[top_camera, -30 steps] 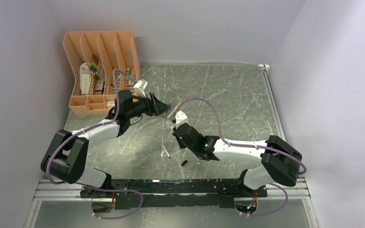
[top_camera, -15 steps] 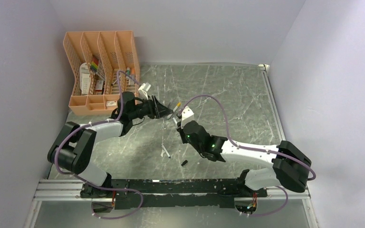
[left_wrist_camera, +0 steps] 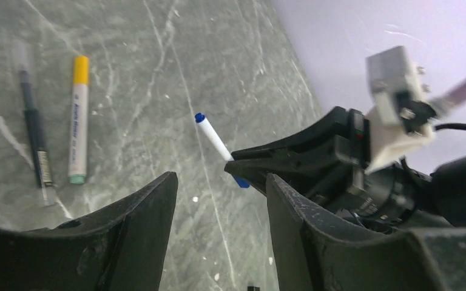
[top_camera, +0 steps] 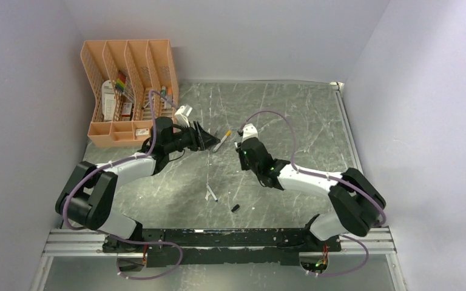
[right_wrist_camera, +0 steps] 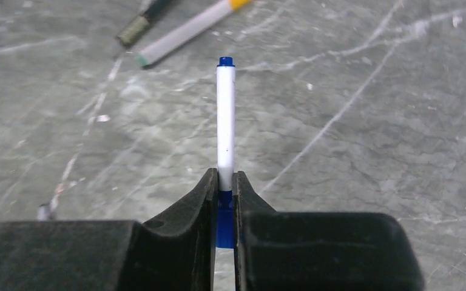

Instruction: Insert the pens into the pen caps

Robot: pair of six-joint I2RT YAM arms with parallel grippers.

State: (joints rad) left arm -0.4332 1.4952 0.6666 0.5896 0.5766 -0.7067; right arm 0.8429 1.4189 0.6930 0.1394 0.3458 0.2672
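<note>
My right gripper (top_camera: 241, 147) is shut on a white pen (right_wrist_camera: 225, 121). The pen's blue cap (right_wrist_camera: 224, 212) sits between the jaws and its blue end points away from me. The same pen (left_wrist_camera: 213, 138) shows in the left wrist view, held just above the table. My left gripper (top_camera: 211, 144) is open and empty, its jaws spread (left_wrist_camera: 218, 182) close to the right fingers. A white pen with a yellow-orange cap (left_wrist_camera: 77, 118) and a dark pen (left_wrist_camera: 34, 145) lie side by side on the table. A black cap (top_camera: 235, 208) lies near the front.
An orange desk organizer (top_camera: 127, 91) with small items stands at the back left. A short white stick-like piece (top_camera: 211, 194) lies on the marble-patterned table (top_camera: 303, 121) in front of the grippers. Grey walls enclose the left, back and right.
My right gripper has moved to the right and toward the back with the white pen in it. My left gripper moved only slightly.
</note>
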